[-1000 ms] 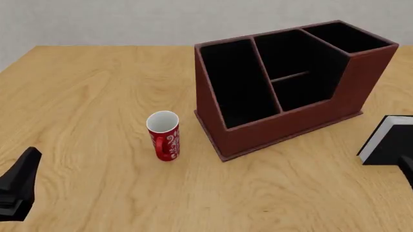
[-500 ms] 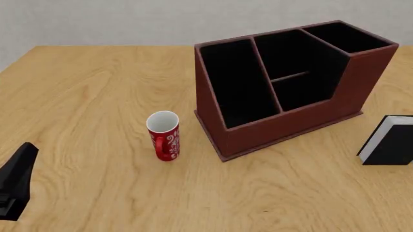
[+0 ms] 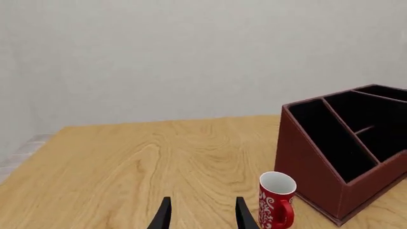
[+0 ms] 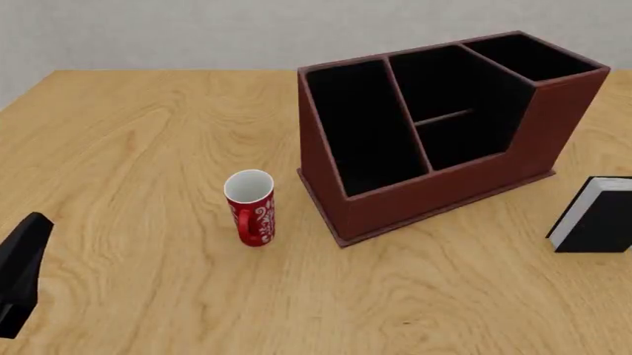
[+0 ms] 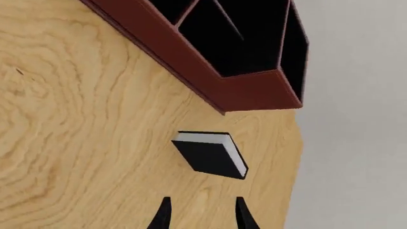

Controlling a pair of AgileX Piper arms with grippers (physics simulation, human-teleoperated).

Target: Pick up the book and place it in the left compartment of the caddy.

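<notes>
The book (image 4: 597, 216), black with a white page edge, stands upright on the table at the far right, apart from the caddy (image 4: 434, 200). The caddy is a red-brown box with a black inside, and its left compartment (image 4: 360, 126) holds nothing. In the right wrist view my right gripper (image 5: 202, 217) is open, a short way off the book (image 5: 210, 155), with the caddy (image 5: 241, 90) beyond. It does not show in the front view. My left gripper (image 4: 28, 240) hangs at the lower left edge, far from both. Its fingers (image 3: 203, 218) are open on nothing.
A red mug (image 4: 250, 207) with a white pattern stands upright just left of the caddy's front corner, also seen in the left wrist view as the mug (image 3: 277, 202). The wooden table (image 4: 148, 133) ends at a pale wall at the back.
My left gripper has drifted slightly up and to the left at the frame's edge. The right gripper's tip, seen at the right edge a second ago, has left the front view. The book has not moved.
</notes>
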